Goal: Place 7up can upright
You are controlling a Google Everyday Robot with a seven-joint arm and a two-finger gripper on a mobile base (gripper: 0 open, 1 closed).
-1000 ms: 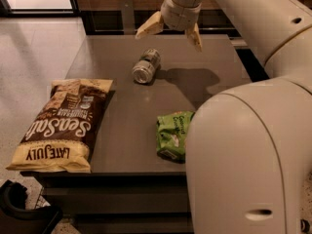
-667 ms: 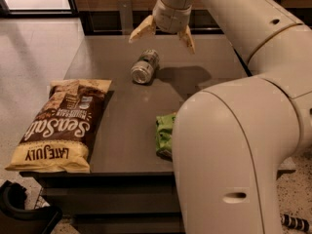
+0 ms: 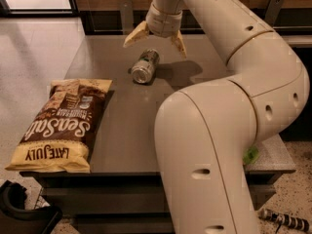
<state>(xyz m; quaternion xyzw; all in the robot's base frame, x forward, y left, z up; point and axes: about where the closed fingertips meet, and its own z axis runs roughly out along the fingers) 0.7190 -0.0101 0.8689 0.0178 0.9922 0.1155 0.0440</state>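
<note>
Camera view: the tool [image 3: 155,47] hangs open above the can [image 3: 145,66]. It lies sideways near the far edge of the tabletop [image 3: 129,130].

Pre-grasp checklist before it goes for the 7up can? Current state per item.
1. Jaws open: ok. The gripper has its jaws spread wide.
2. Gripper near target: ok. It hangs just above the 7up can, apparently not touching it.
3. Can upright: not ok. It lies on its side on the table, one end toward the camera.
4. Neighbours out of the way: ok. The chip bag lies apart from the can, at the front left.
5. Jaws lined up across the can's body: cannot tell from this one view.
</note>
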